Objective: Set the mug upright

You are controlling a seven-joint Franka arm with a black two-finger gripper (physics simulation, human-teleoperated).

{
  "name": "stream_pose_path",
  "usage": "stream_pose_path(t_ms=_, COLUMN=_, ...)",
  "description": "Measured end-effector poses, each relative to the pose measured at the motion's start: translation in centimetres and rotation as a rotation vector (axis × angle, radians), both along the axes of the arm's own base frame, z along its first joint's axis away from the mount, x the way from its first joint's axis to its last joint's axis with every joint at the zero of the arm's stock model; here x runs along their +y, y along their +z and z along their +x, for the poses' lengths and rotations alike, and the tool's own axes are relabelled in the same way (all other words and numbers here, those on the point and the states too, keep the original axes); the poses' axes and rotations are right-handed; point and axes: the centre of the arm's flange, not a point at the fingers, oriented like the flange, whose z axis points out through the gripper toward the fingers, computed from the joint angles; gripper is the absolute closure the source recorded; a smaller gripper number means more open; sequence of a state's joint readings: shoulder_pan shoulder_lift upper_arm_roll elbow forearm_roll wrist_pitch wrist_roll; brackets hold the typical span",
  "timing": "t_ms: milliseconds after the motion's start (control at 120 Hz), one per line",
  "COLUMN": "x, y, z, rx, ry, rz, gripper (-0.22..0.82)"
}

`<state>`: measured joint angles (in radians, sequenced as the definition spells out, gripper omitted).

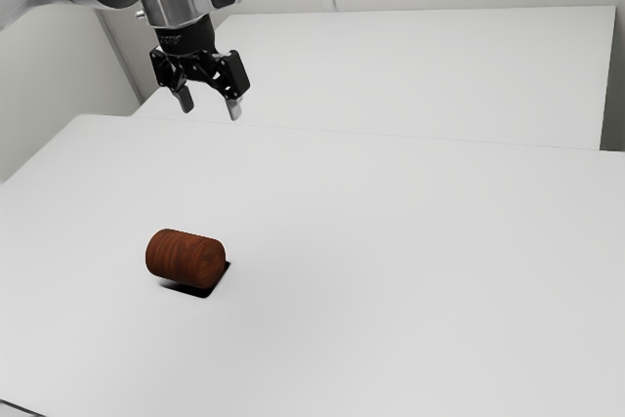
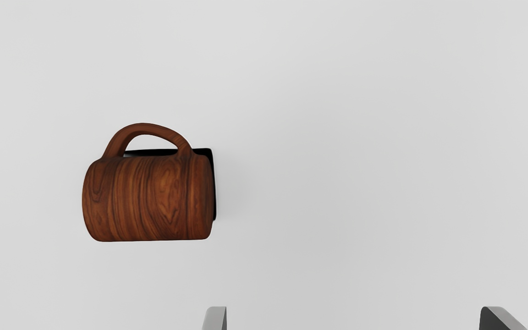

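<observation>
Brown wood-grain mug [image 1: 184,259] on its side toward the exterior view's left, dark shadow [image 1: 208,290] along its underside, handle [image 2: 142,129] standing out from the body toward the top of the wrist view. Black gripper [image 1: 210,112] hangs above, well apart from it, fingers spread wide, nothing between them; white table [image 1: 420,271] runs on toward the exterior view's right.
</observation>
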<state>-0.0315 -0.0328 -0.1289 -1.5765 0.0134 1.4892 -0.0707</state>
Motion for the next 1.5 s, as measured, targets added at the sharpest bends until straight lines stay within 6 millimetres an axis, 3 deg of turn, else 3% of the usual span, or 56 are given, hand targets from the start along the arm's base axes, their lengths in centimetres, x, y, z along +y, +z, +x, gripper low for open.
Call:
stream_pose_path(t_ms=200, x=0.3, y=0.0, z=-0.9, rx=0.007, ry=0.007, rz=0.004, gripper=0.0)
stream_pose_path(t_ms=317, x=1.6, y=0.3, z=-1.6, rx=0.005, ry=0.032, rz=0.007, gripper=0.0)
stream_pose_path(t_ms=700, x=12.7, y=-1.0, z=-1.2, rx=0.045, ry=0.189, rz=-0.055, gripper=0.0)
stream_pose_path(t_ms=792, x=14.7, y=-2.9, z=-0.8, rx=0.064, ry=0.189, rz=-0.083, gripper=0.0)
stream_pose_path(t_ms=1050, x=19.8, y=-10.8, z=-0.4, rx=0.099, ry=0.176, rz=-0.195, gripper=0.0)
stream_pose_path(t_ms=1500, x=28.7, y=-22.3, z=-4.5, rx=0.091, ry=0.227, rz=-0.439, gripper=0.0)
